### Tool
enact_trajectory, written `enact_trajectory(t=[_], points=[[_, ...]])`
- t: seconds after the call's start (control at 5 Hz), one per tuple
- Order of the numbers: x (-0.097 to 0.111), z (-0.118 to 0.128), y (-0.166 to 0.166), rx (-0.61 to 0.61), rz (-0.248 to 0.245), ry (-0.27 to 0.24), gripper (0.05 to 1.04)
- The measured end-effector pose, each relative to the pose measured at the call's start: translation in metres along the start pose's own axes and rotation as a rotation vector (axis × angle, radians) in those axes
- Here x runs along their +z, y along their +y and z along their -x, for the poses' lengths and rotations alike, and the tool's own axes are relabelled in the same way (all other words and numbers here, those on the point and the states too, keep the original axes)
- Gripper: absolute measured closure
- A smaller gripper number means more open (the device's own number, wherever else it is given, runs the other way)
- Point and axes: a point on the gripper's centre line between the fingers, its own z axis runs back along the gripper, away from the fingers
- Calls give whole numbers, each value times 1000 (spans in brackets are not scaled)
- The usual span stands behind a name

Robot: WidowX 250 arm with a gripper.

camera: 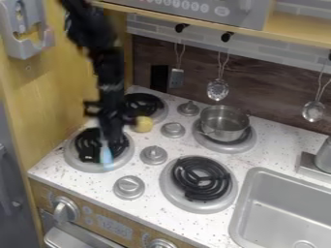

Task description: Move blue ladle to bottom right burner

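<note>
Where the arm (109, 68) comes down from the upper left, we see its black claw (112, 137) low over the bottom left burner (96, 167). We cannot tell how far open it is, or whether it has hold of anything. The blue ladle (107, 154), blurred, shows as a pale blue shape right at the claw's lower end, over that same burner, and we can't make out whether the two touch. Close by the claw, on its right, we see a small yellow thing (142, 124).

Behind lies the top left burner (145, 101), its coil partly covered by the arm. Four grey knobs (153, 155) run in a line between the left and right burners. Past them we find the bottom right burner (199, 179) with its black coil bare, and behind that a metal pot (223, 123) upright on the top right burner (226, 148). Farther right we see the grey sink (278, 208), and three utensils (218, 89) hang along the back wall.
</note>
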Motion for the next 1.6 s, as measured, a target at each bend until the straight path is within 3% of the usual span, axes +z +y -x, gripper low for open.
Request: enact_trajectory(t=[0.2,0.4,0.6,0.8,1.0,1.2,1.4,1.6], points=[[17,9,-44,-21,-16,-18,1034],[7,26,-77,-37,-23,22,1036],[6,29,-102,-58,-9,16,1036],[2,34,-97,47,-41,20,1015],[3,35,-83,212,-61,33,873],[3,33,-57,351,-68,30,634],[2,32,-40,502,-78,14,334],[2,32,-27,571,-63,10,83]])
